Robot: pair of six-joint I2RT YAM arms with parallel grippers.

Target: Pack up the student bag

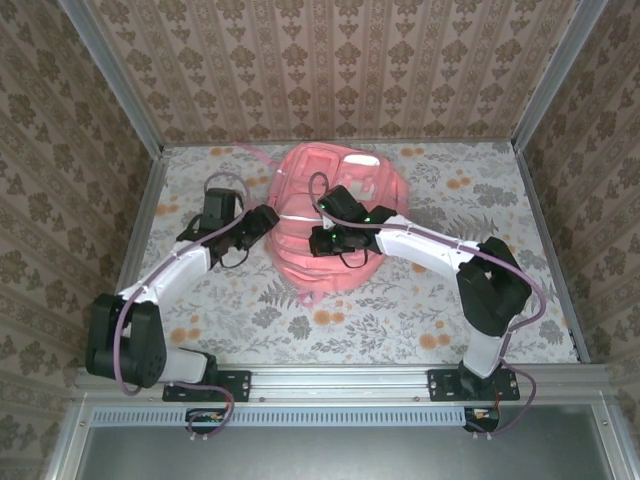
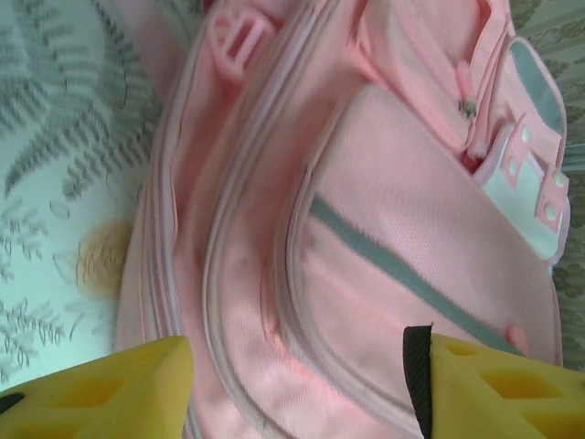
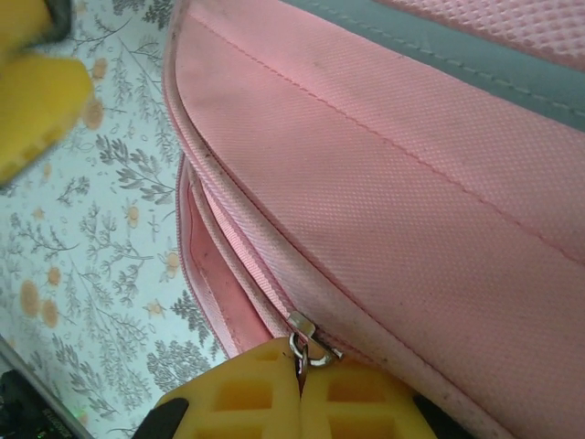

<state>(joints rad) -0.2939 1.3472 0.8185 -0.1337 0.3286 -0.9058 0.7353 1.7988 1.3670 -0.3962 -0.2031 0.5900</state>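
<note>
Top view, bag: the student bag (image 1: 335, 180) lies mid-worktop (image 1: 420, 310), toward the back wall, with its front pockets facing up.
Top view, left hand: my left hand (image 1: 270, 217) sits just beside the bag's left edge. From up here I cannot tell whether it touches the fabric.
Top view, right hand: my right hand (image 1: 319, 240) is down on the near front of the bag.
Left wrist view, hand: the yellow fingers (image 2: 119, 389) are spread wide with nothing caught between them. The bag's side seams fill the gap beyond.
Left wrist view, bag: the front pocket with its grey stripe (image 2: 402, 274) bulges softly and the fabric is creased.
Right wrist view, hand: the fingers are pressed together, pinching the small metal zipper pull (image 3: 309, 346).
Right wrist view, bag: beside the pull the zip (image 3: 206, 265) gapes a little and pink lining shows.
Handling, my judgement: the bag is soft, light and floppy. It will bunch and slide on the worktop rather than resist a tug.
Where to hold, my judgement: keep the pull pinched and draw along the zip line. Anchor the bag with the left hand on a side seam or a fold near the zip.
</note>
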